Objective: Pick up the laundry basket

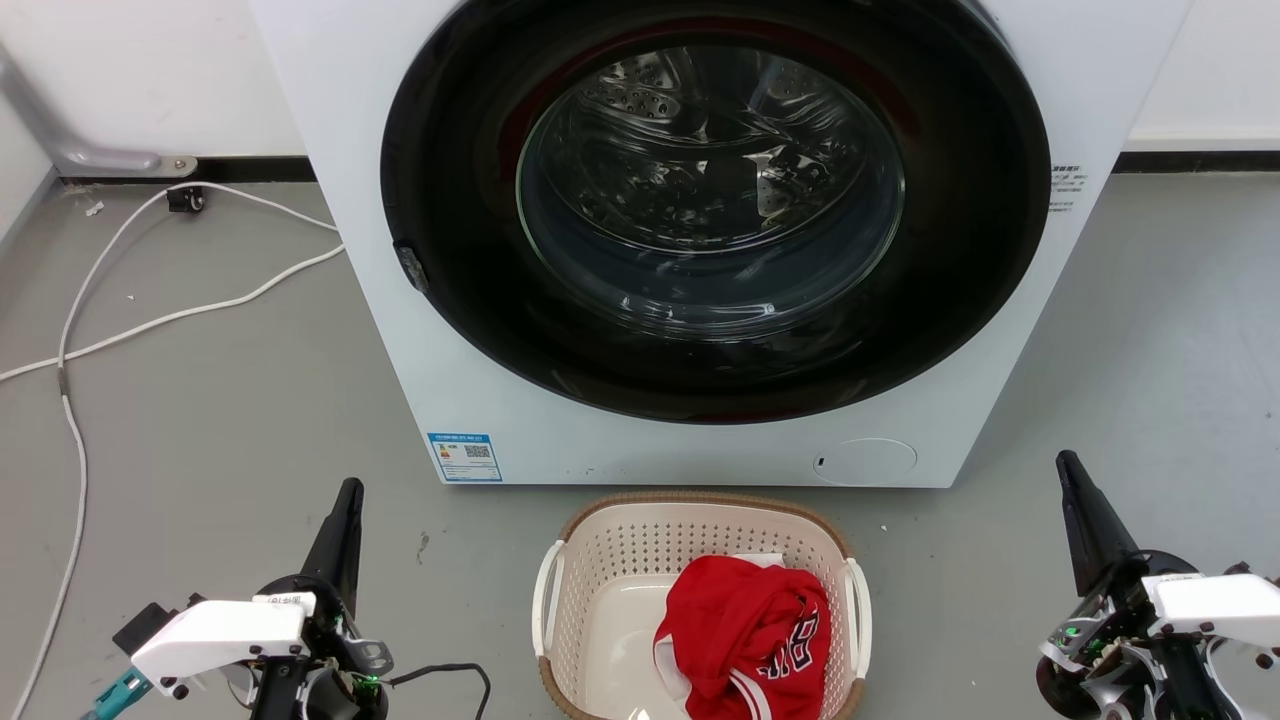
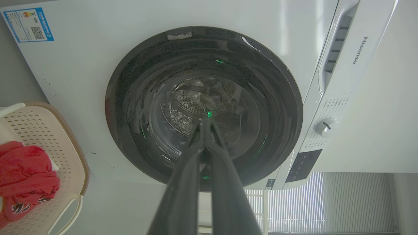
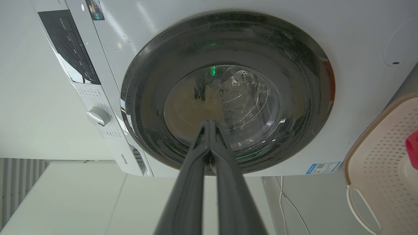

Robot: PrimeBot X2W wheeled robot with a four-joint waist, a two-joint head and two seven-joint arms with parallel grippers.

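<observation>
— So, where is the basket?

— On the grey floor, low in the middle of the head view. It sits just in front of the washer and is not touching it. It is cream, with perforated sides, a brown rim and a white handle on each side.

— Is anything in it?

— A crumpled red shirt with white trim lies toward the basket's right side. The left part of the bottom is bare.

— And the grippers?

— The left gripper is at the lower left and the right gripper at the lower right. Each is well apart from the basket, one on either side, with its dark fingers pointing toward the washer.

— Are the jaws spread?

— No. In each wrist view the two long fingers are pressed together at the tips and hold nothing. They point at the washer's round dark door, and a steel drum shows through its glass.

— What else is there?

— A white cable trails over the floor to the left of the washer. A blue label sits low on the washer's front.
</observation>
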